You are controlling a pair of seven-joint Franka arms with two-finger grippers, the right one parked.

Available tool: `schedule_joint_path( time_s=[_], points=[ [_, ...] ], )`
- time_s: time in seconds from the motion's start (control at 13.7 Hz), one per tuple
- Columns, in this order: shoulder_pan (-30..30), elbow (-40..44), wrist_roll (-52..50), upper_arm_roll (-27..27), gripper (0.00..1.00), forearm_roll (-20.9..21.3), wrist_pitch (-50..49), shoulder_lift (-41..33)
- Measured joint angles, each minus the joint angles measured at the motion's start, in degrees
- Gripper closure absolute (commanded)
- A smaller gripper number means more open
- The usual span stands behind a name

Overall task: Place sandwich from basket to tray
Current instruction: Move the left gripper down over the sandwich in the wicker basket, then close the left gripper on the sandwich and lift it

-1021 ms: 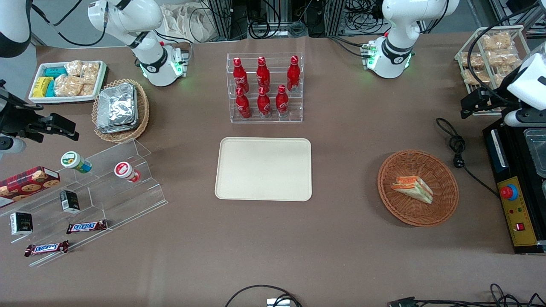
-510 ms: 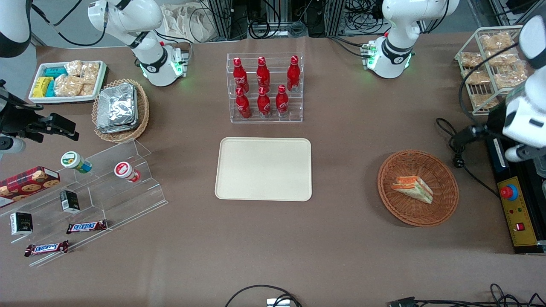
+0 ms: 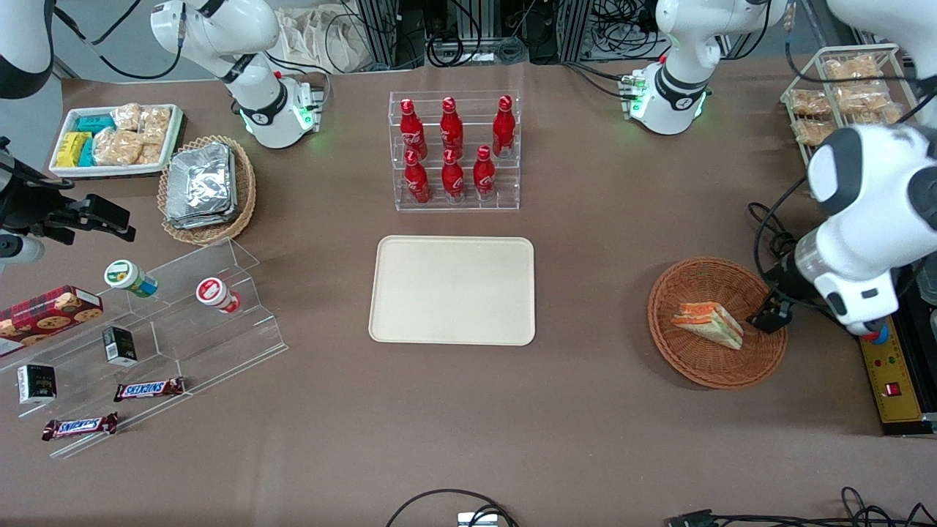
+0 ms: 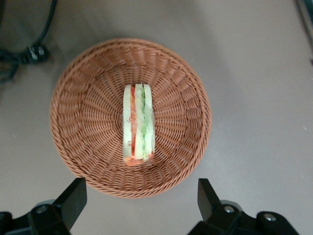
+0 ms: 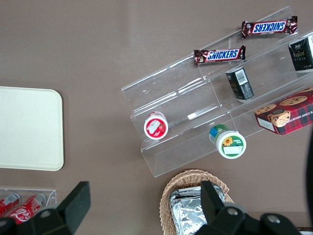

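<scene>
The gripper [image 4: 139,196] is hovering with fingers spread wide and empty above the basket [image 3: 761,351], offset toward the rim at the working arm's end of the table. One sandwich [image 3: 708,324] is lying on its side in that basket, touching nothing but wicker.

Risks, as judged:
- The fingers [image 4: 73,198] are straddling a line near the rim; a straight descent from here is likely striking wicker and tipping the basket.
- The wedge is soft and layered; a hard squeeze is likely crushing it or sliding the bread off the filling.
- A grip across the tapered end is likely slipping in transit.

Counts, near to far from the front camera: one basket, one sandwich, one tray [image 3: 452,290] lying well apart toward the parked arm's end, then six red bottles [image 3: 452,150] standing in a clear rack.
</scene>
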Motion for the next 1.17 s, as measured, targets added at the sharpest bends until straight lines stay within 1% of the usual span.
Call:
schedule_joint_path(
  time_s=[0.22,0.36,0.73,0.8,0.88,0.95,1.02,1.09,1.17],
  points=[
    [-0.5,0.0,-3.0,0.0,0.00,0.5,1.7,4.7],
    [-0.6,-0.5,-3.3,0.0,0.00,3.0,2.2,6.5],
    [-0.6,-7.3,-3.4,0.0,0.00,5.4,10.7,8.1],
    [-0.6,-8.2,-3.4,0.0,0.02,5.6,11.7,8.4],
    [-0.6,-8.8,-3.4,0.0,0.11,5.7,12.4,8.7],
    [-0.6,-8.9,-3.4,0.0,0.36,5.9,12.9,9.1],
    [-0.6,-9.0,-3.5,0.0,0.71,6.0,13.5,9.5],
    [-0.6,-9.0,-3.7,0.0,1.00,6.0,14.0,9.8],
    [-0.6,-9.0,-3.9,0.0,1.00,6.1,14.3,10.0]
  ],
)
